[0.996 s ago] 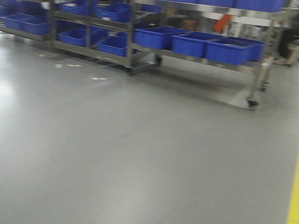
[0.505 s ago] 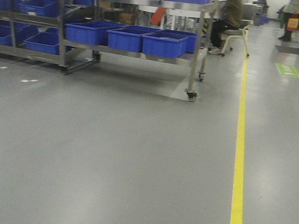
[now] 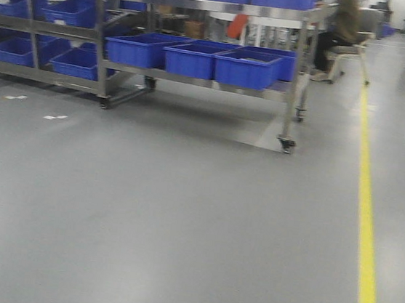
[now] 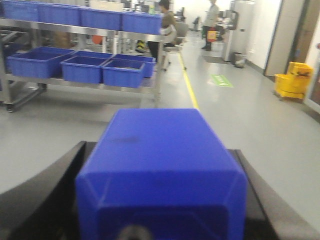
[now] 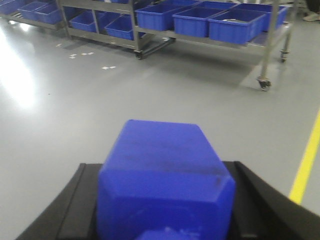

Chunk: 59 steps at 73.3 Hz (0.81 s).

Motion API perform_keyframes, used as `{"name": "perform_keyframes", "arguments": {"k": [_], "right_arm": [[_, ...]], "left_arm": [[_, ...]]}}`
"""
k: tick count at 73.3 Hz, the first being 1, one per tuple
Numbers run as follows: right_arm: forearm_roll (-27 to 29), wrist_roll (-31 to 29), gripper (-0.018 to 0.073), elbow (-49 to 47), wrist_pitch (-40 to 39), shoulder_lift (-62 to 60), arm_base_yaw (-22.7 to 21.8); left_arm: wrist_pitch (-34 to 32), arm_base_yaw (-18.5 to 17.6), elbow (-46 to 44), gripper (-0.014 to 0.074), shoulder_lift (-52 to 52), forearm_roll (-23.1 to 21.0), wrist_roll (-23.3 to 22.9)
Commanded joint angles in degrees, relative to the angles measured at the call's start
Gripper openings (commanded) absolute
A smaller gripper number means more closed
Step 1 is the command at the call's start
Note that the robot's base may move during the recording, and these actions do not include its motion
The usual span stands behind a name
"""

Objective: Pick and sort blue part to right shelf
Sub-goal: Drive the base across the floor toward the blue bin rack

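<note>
A blue part point(image 4: 160, 180), a boxy plastic piece, fills the bottom of the left wrist view, and my left gripper point(image 4: 157, 147) is shut on it, black fingers point(image 4: 60, 185) on both sides. My right gripper point(image 5: 159, 165) is likewise shut on a second blue part point(image 5: 162, 195). The right shelf point(image 3: 204, 5), a steel rack on casters with large blue bins point(image 3: 245, 67), stands well ahead across bare floor. It also appears as the right shelf point(image 4: 75, 31) in the left wrist view and the right shelf point(image 5: 240, 45) in the right wrist view. Neither gripper shows in the front view.
A second rack point(image 3: 48, 28) of blue bins stands left of the right shelf. A yellow floor line point(image 3: 365, 236) runs along the right. A person point(image 3: 345, 21) sits behind the rack's right end. A yellow mop bucket point(image 4: 294, 79) stands far right. White tape marks point(image 3: 54, 116) dot the floor.
The front view swung right so the racks slid left, then came back a little. The right shelf now looks slightly nearer. The person and the yellow line came further into view.
</note>
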Motion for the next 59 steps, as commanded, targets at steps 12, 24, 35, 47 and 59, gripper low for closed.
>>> {"name": "perform_keyframes", "arguments": {"k": [12,24,35,47,59], "right_arm": [[-0.9,-0.4,0.0204,-1.3,-5.6,0.7,0.0],[-0.9,-0.4,0.0204,-1.3,-5.6,0.7,0.0],[-0.9,-0.4,0.0204,-1.3,-5.6,0.7,0.0],[-0.9,-0.4,0.0204,-1.3,-5.6,0.7,0.0],[-0.9,-0.4,0.0204,-1.3,-5.6,0.7,0.0]], "left_arm": [[-5.4,-0.2,-1.7,0.0321,0.4,-0.1,0.1],[-5.4,-0.2,-1.7,0.0321,0.4,-0.1,0.1],[-5.4,-0.2,-1.7,0.0321,0.4,-0.1,0.1],[-5.4,-0.2,-1.7,0.0321,0.4,-0.1,0.1],[-5.4,-0.2,-1.7,0.0321,0.4,-0.1,0.1]]}}
